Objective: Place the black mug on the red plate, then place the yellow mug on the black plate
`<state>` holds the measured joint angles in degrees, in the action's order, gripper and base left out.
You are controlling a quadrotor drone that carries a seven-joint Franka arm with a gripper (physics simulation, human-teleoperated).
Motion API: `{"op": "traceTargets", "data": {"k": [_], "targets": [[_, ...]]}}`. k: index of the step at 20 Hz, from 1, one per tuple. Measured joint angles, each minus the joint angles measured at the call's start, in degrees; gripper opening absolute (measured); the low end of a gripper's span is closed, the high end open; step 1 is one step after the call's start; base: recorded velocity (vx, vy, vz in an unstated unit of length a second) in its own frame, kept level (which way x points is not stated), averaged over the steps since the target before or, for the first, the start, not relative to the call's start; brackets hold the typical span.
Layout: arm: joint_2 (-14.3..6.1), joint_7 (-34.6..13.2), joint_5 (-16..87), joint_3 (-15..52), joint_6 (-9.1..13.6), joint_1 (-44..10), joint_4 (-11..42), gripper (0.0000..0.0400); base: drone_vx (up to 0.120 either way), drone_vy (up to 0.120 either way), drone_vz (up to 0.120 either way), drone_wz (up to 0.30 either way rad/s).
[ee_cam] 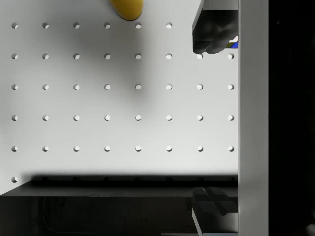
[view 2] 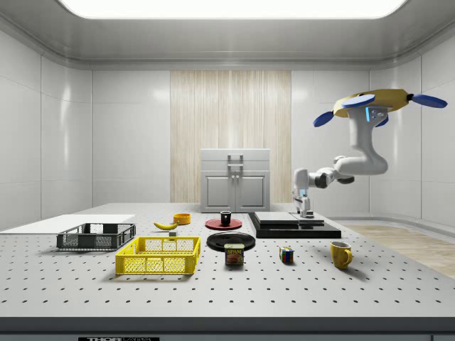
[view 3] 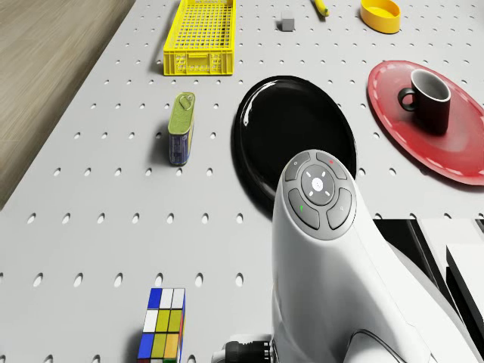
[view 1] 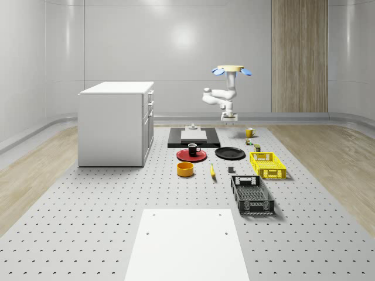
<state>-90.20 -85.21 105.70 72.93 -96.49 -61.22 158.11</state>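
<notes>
Drone: the yellow-bodied, blue-rotor quadrotor drone point(view 1: 229, 70) hovers above the perforated grey counter point(view 1: 88, 205), near its far end.
Gripper: the white arm's two-finger gripper point(view 1: 228, 119) hangs spread and empty, between the flat black slab point(view 1: 193, 139) and the yellow ceramic mug point(view 1: 249, 132).
Black mug: the glossy black mug point(view 1: 193, 150) stands on the round red plate point(view 1: 191, 156).
Black plate: the round black plate point(view 1: 229, 153) lies beside the red plate, apart from the yellow mug.

There is lettering on the small tin point(view 2: 234, 255) sitting on the perforated surface point(view 2: 370, 291), just at the black plate's point(view 2: 231, 241) 6 o'clock in the side view. Its front label is carrying yellow letters on dark blue, apparently "SPAM", though they are too small to read with certainty.
</notes>
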Motion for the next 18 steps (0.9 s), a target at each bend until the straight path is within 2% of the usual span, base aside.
{"op": "traceTargets", "data": {"k": [12, 15, 18], "targets": [[-0.08, -0.02, -0.03, 0.0, -0.07, -0.03, 0.0, 0.04, -0.12, 0.12, 0.0, 0.0], [-0.1, -0.02, -0.04, 0.0, -0.09, -0.03, 0.0, 0.04, -0.093, 0.12, 0.0, 0.0], [-0.11, -0.02, -0.05, 0.01, -0.1, -0.04, -0.01, 0.04, 0.0, 0.12, 0.0, 0.0]]}}
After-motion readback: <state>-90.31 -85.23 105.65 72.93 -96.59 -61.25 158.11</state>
